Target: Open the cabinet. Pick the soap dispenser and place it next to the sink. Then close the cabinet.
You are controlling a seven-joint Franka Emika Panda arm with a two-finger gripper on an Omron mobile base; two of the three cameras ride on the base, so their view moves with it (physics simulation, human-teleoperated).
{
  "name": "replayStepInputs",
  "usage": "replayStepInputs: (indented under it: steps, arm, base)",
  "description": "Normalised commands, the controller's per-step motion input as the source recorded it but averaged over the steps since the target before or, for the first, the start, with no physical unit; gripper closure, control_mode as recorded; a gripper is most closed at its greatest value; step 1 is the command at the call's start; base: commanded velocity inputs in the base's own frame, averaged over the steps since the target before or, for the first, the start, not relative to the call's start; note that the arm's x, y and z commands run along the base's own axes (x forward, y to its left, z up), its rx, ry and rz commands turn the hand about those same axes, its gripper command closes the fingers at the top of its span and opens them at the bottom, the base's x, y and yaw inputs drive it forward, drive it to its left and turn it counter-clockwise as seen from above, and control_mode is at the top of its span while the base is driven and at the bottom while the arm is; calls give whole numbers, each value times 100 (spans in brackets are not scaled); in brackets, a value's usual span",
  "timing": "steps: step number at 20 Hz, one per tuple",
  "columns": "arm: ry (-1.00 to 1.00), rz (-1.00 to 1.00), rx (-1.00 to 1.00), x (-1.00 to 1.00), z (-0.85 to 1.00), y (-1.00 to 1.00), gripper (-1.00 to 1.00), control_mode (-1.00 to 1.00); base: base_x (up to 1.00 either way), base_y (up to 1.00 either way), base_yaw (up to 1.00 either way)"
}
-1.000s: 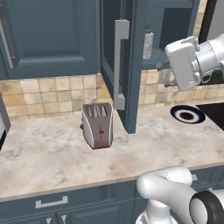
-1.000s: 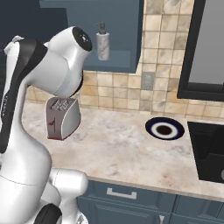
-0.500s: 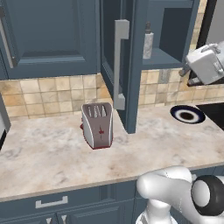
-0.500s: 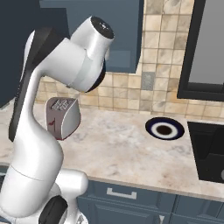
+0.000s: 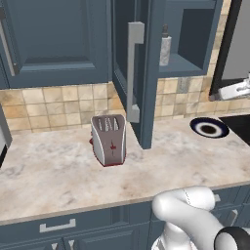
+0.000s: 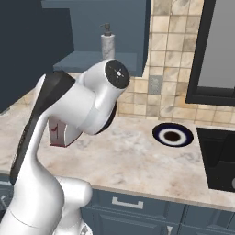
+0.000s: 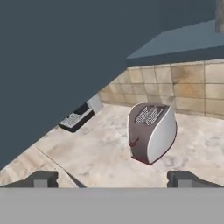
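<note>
The slate-blue cabinet door point(image 5: 148, 73) stands open, its edge toward me, with its grey bar handle point(image 5: 133, 68) on the left face. The soap dispenser point(image 5: 165, 49), a small grey bottle with a dark pump, stands upright on the open shelf point(image 6: 108, 42). My gripper point(image 7: 111, 179) is open, its fingertips point(image 7: 43, 178) wide apart with nothing between them. It looks leftward under the shelf, with the door point(image 7: 57, 65) to its left and a sliver of the dispenser point(image 7: 220, 15) at the top right corner. A white part of my hand point(image 5: 237, 90) shows right of the cabinet, below shelf level.
A silver-and-red toaster point(image 5: 110, 140) stands on the marble counter point(image 5: 58, 171) left of the open door. A dark-ringed round plate point(image 6: 172, 135) lies to the right, beside a black basin point(image 6: 218, 156). My arm's elbow point(image 6: 92, 101) hides part of the toaster in the right base view.
My hand has swung right and down, away from the open shelf, toward the right edge of the left base view. The dispenser and the open door have not moved.
</note>
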Motion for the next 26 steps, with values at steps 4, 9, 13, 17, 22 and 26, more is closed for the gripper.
replayStepInputs:
  steps: [4,9,13,17,22,26]
  arm:
    - [-24,-1,-17,0,6,0,-100,-100]
    - [1,-17,-25,6,44,0,-100,-100]
    - [10,-25,-23,16,22,0,-100,-100]
    - [8,-27,-9,35,0,0,-100,-100]
    - [4,-21,0,67,-8,0,-100,-100]
    - [0,-19,2,58,0,0,-100,-100]
  base:
    - [0,0,0]
    - [0,0,0]
    - [0,0,0]
    - [0,0,0]
    - [0,0,0]
    - [0,0,0]
